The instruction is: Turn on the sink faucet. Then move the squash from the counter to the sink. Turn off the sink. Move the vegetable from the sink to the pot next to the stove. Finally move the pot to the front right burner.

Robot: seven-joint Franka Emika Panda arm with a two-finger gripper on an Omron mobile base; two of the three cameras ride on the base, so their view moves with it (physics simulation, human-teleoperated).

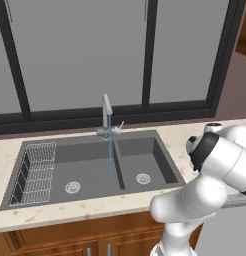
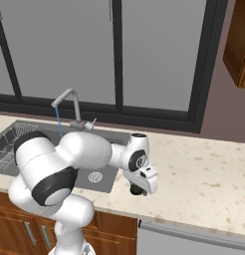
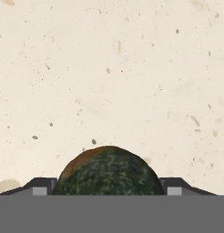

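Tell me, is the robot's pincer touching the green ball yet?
Cannot tell. In the hand view the squash sits between the pincer fingertips, but the spots where they would meet it are hidden.

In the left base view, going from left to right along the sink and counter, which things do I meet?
Wire rack → left drain → stream of water under the sink faucet → right drain → the robot arm over the counter.
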